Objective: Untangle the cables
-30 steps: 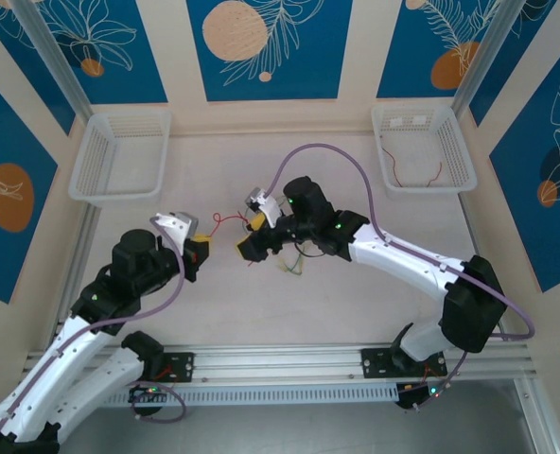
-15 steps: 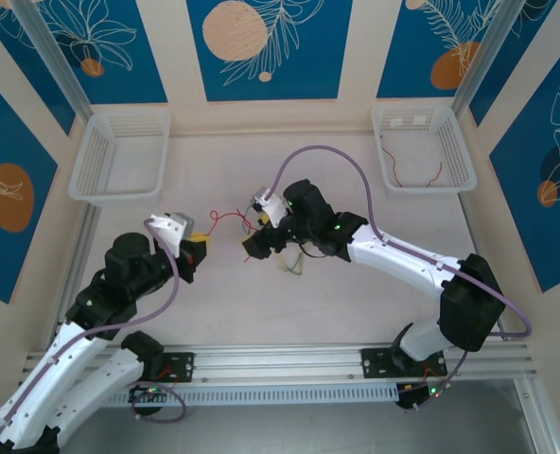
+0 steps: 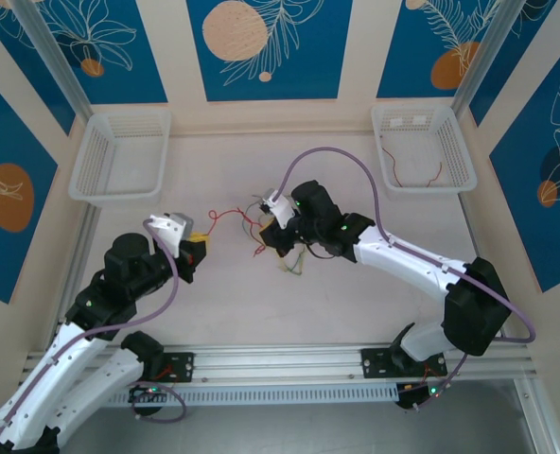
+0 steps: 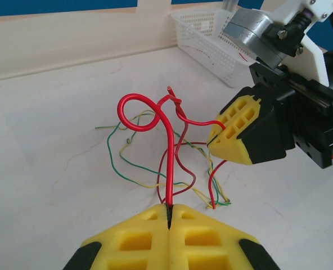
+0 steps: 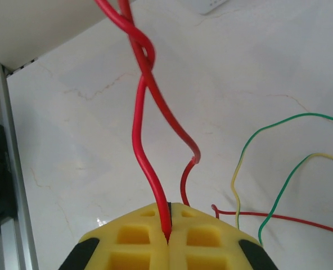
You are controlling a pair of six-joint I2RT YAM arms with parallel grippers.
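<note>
Now L end effector [image 4: 169, 215] & R end effector [image 5: 169, 226] each pinch the red wire [image 4: 169, 169] above the green/yellow wires [image 5: 290, 116]; next: pull apart gently.

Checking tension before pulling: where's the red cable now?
Left wrist view, mid-table: the red cable rises from the shut left gripper, loops, then reaches the shut right gripper on the right.
</note>
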